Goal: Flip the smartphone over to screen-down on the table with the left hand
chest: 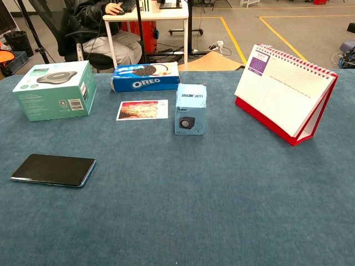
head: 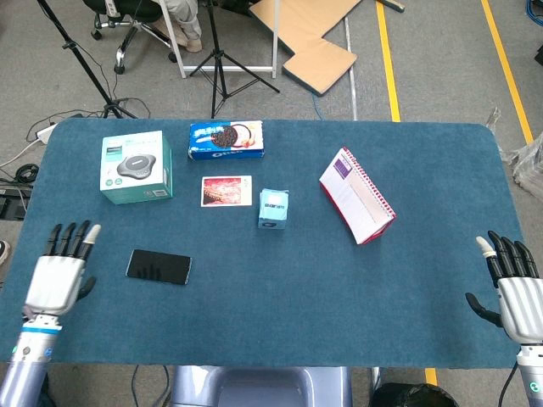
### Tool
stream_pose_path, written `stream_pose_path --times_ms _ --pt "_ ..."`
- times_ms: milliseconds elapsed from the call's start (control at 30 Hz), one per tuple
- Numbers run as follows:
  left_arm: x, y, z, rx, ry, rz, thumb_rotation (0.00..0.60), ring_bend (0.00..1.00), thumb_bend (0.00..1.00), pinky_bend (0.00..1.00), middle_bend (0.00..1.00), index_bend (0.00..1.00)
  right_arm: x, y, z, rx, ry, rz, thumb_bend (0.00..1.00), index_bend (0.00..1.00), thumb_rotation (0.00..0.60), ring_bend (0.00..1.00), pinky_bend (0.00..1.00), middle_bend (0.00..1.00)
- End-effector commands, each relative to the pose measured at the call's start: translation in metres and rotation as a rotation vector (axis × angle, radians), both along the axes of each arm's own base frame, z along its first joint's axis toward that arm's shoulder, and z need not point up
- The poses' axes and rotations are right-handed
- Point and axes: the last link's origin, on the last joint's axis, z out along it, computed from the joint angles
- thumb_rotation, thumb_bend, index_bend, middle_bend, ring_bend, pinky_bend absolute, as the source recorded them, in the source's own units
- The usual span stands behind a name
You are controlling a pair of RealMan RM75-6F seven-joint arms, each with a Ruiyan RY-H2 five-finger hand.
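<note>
The black smartphone (head: pixel 159 267) lies flat on the blue table, screen up, near the front left; the chest view shows the smartphone (chest: pixel 53 169) at its left edge. My left hand (head: pixel 59 273) hovers over the table's left side, a little left of the phone, fingers spread and holding nothing. My right hand (head: pixel 513 291) is at the table's front right corner, fingers apart and empty. Neither hand shows in the chest view.
A green speaker box (head: pixel 136 167) stands behind the phone. An Oreo pack (head: pixel 226 140), a photo card (head: pixel 226 191), a small light blue box (head: pixel 273 209) and a red-edged desk calendar (head: pixel 356 195) sit farther back and right. The table's front edge (head: pixel 271 363) is close.
</note>
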Motion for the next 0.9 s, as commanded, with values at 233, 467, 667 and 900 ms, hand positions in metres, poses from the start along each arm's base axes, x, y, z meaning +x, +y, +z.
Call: stream_pose_path --times_ms 233,467,667,900 --pt "0.078 0.028 -0.076 -0.146 0.156 -0.027 0.6 0.0 0.26 0.0 0.01 0.01 -0.005 -0.003 0.002 -0.002 -0.007 -0.017 0.15 0.04 0.6 0.0 0.0 0.0" --pt "0.1 0.03 -0.102 -0.177 0.219 -0.003 0.6 0.0 0.26 0.0 0.1 0.09 -0.007 -0.003 0.005 -0.009 -0.019 -0.022 0.15 0.04 0.6 0.0 0.0 0.0" --pt "0.107 0.032 -0.12 -0.201 0.227 0.039 0.6 0.0 0.26 0.0 0.12 0.12 -0.008 -0.003 0.005 -0.007 -0.025 -0.025 0.15 0.04 0.6 0.0 0.0 0.0" --pt "0.095 0.039 -0.127 -0.221 0.199 0.091 0.6 0.0 0.26 0.0 0.12 0.12 -0.009 -0.004 0.005 -0.006 -0.024 -0.03 0.15 0.04 0.6 0.0 0.0 0.0"
